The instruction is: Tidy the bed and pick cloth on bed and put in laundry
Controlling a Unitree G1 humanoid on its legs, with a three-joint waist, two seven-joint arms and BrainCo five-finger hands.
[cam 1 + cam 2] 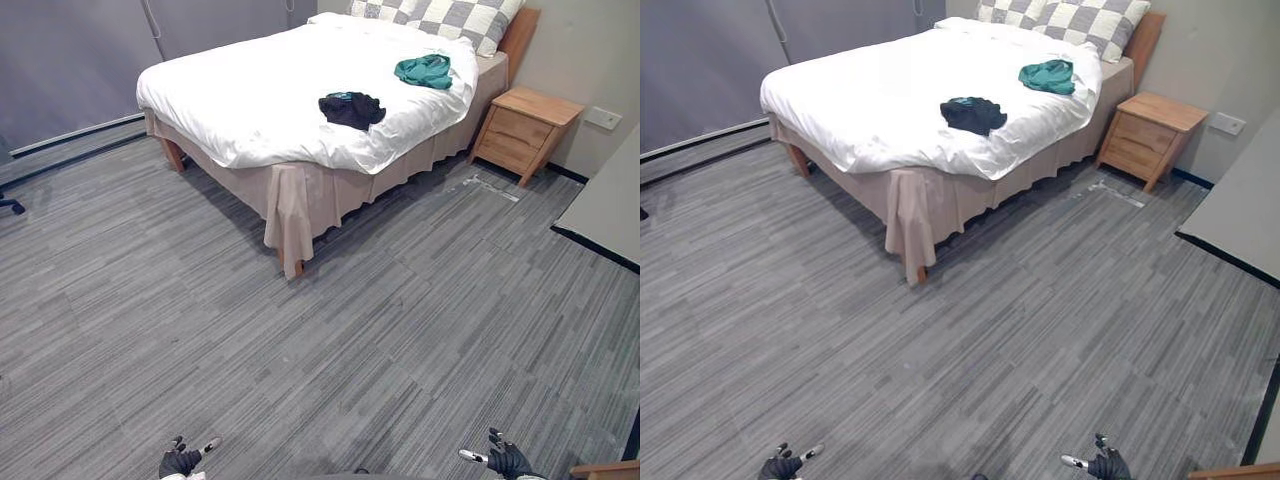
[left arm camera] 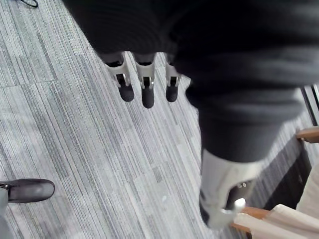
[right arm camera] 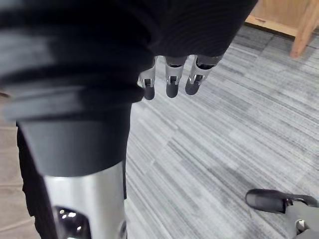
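Left hand (image 1: 182, 461) and right hand (image 1: 507, 460) hung empty, fingers loose; I reckoned next came walking to the bed (image 1: 250, 100) for the black cloth (image 1: 351, 108).

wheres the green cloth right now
Upper right of the eye views: the green cloth lies on the white bed near the checkered pillows, on the nightstand side.

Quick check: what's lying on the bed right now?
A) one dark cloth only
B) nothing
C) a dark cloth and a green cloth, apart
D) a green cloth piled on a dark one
C: the dark cloth lies toward the near edge of the bed, and the green cloth lies apart from it, closer to the checked pillows.
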